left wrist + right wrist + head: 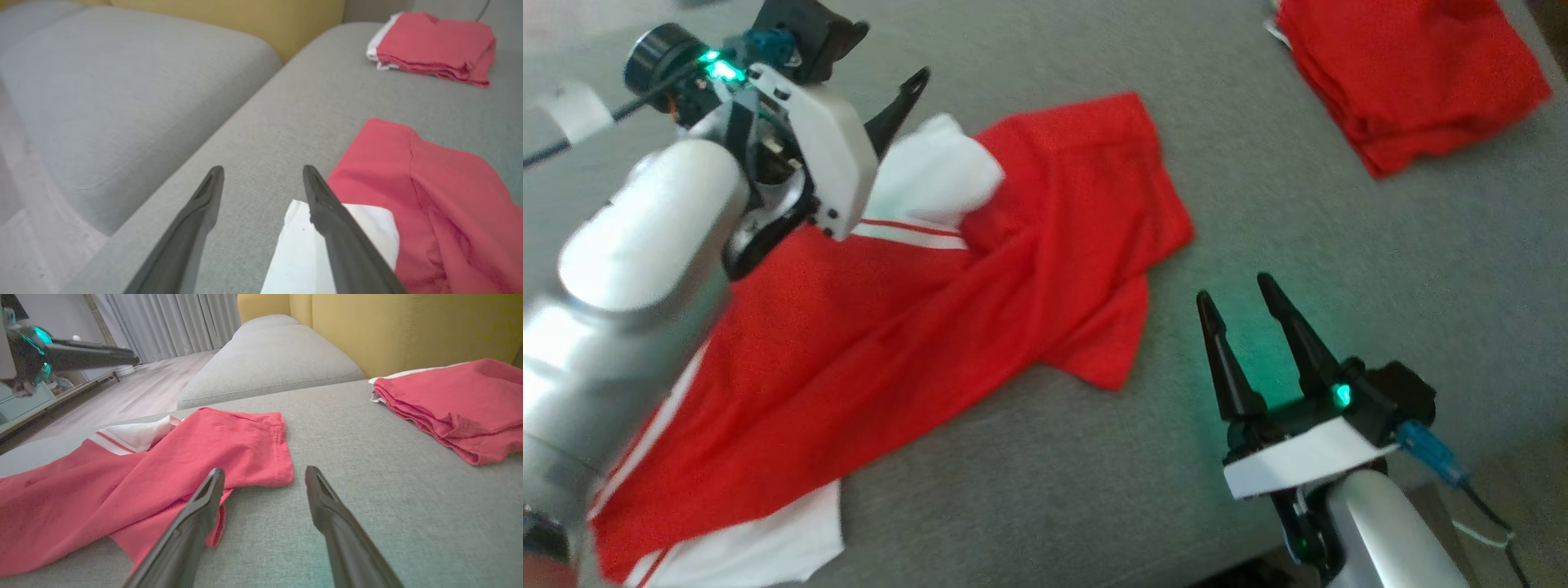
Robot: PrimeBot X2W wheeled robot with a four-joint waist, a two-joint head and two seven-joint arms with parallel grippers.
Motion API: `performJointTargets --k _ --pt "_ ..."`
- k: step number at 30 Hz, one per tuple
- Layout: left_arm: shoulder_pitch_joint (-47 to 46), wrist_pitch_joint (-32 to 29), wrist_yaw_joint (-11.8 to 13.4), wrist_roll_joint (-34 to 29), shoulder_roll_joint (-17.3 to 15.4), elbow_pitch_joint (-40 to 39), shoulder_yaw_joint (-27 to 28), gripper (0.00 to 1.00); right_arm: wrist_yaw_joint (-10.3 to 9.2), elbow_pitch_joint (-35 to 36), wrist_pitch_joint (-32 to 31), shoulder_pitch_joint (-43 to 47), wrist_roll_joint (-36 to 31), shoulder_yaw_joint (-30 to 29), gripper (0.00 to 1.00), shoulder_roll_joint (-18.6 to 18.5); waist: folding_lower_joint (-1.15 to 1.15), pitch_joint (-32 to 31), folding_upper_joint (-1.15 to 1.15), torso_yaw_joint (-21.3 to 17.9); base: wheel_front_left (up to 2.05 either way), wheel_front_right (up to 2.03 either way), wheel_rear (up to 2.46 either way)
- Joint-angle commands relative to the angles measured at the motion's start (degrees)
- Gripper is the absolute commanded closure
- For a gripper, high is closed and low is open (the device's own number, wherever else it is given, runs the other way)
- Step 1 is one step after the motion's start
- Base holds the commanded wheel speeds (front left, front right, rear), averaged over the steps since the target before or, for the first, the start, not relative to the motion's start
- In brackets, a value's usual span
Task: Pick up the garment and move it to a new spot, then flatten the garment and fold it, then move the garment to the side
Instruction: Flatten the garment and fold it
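Observation:
The garment (980,278) is a red shirt with white sleeves and striped trim, lying crumpled and diagonal across the grey cushion (1339,261). My left gripper (890,86) hovers open over its far white sleeve (302,253), with nothing between the fingers (262,169). My right gripper (1235,290) stands open just right of the shirt's red corner, above bare cushion. In the right wrist view the garment (163,473) lies left of and under the left finger of that gripper (264,470), apart from it.
A folded red pile (1413,73) rests at the cushion's far right corner (457,404) (437,45). A second grey cushion (122,81) sits beyond a gap, with a yellow backrest (408,326) behind. Wooden floor (135,388) lies past the edge.

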State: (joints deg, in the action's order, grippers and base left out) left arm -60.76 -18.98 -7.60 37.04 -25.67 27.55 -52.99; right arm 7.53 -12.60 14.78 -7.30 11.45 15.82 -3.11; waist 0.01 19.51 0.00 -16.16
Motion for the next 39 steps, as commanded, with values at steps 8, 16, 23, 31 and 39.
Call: performJointTargets --k 8,16,23,31,39 --pt "-9.6 -3.3 0.1 7.0 -6.8 4.9 -10.6 0.00 -0.04 2.7 0.2 -2.4 3.8 2.4 0.00 0.2 -0.01 7.4 0.00 -8.3 0.00 0.00 0.00" --pt "-10.5 -6.5 0.1 13.6 -9.3 4.9 -17.1 0.00 -0.04 2.9 0.2 -2.5 5.4 2.5 0.00 0.2 -0.01 8.0 0.00 -9.3 0.00 0.00 0.00" --pt "-10.4 -9.1 0.1 17.7 -10.7 1.2 -19.6 1.00 -0.04 3.0 0.2 -2.5 5.8 2.1 0.00 0.2 -0.01 8.0 0.00 -9.2 0.00 0.00 0.00" --pt "-12.8 -2.5 0.1 14.9 -10.9 -2.7 -20.3 1.00 -0.04 3.1 0.2 -3.3 2.9 0.6 0.00 0.2 -0.01 5.6 0.00 -6.0 0.00 0.00 0.00" --pt "-14.3 7.6 0.1 12.4 -10.0 -4.9 -20.3 1.00 -0.04 3.2 0.2 -4.6 -1.2 -3.4 0.00 -0.1 -0.01 0.2 0.00 0.1 0.00 0.00 0.00"
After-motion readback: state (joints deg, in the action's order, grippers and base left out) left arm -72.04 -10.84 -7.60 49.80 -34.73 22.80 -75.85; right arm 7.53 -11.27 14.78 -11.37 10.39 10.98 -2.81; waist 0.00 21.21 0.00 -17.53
